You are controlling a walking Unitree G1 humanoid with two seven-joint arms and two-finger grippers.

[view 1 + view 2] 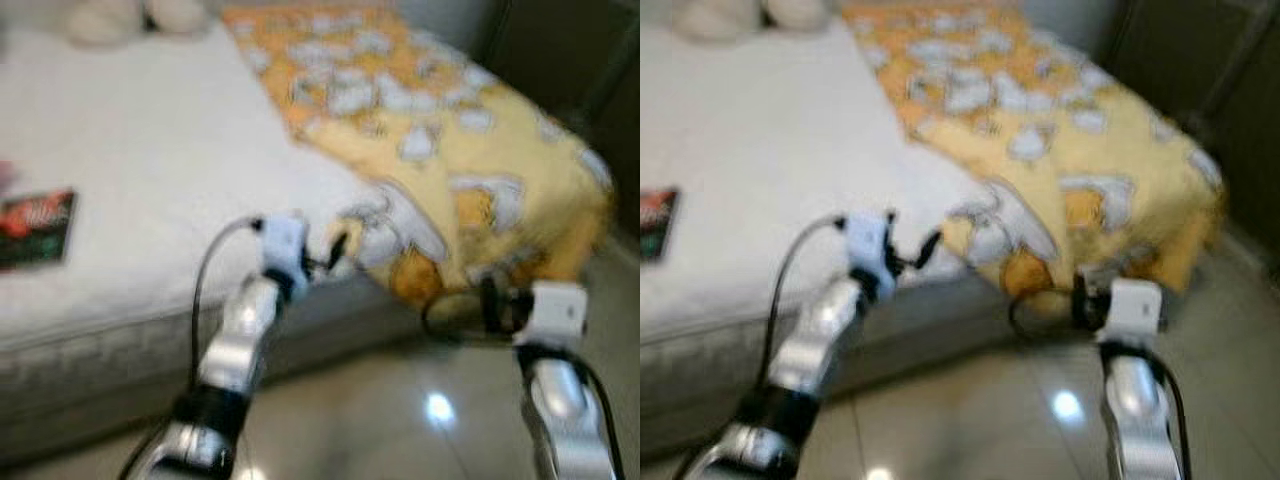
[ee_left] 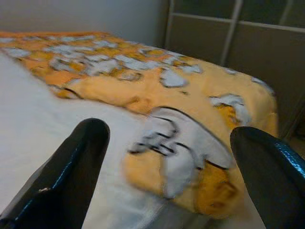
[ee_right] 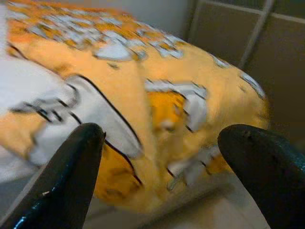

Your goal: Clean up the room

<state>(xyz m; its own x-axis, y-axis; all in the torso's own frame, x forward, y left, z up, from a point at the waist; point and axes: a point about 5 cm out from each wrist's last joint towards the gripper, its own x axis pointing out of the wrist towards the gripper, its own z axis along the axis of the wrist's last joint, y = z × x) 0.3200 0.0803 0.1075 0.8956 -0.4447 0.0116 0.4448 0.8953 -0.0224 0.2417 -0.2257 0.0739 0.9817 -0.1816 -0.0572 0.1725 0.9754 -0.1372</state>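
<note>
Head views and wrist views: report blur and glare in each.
Left and right eye views: motion-blurred throughout, with a bright glare spot on the floor. Left wrist view: blanket soft, open left gripper fingers sharper. Right wrist view: blanket smeared, open right gripper fingers dark and glossy.

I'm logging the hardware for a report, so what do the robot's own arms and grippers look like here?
Both arms are silver metal with black joint bands and white blocks at the wrists. A black cable loops along the left arm, another curls by the right arm. The left gripper and right gripper each have two long, glossy black fingers with rounded tips.
</note>
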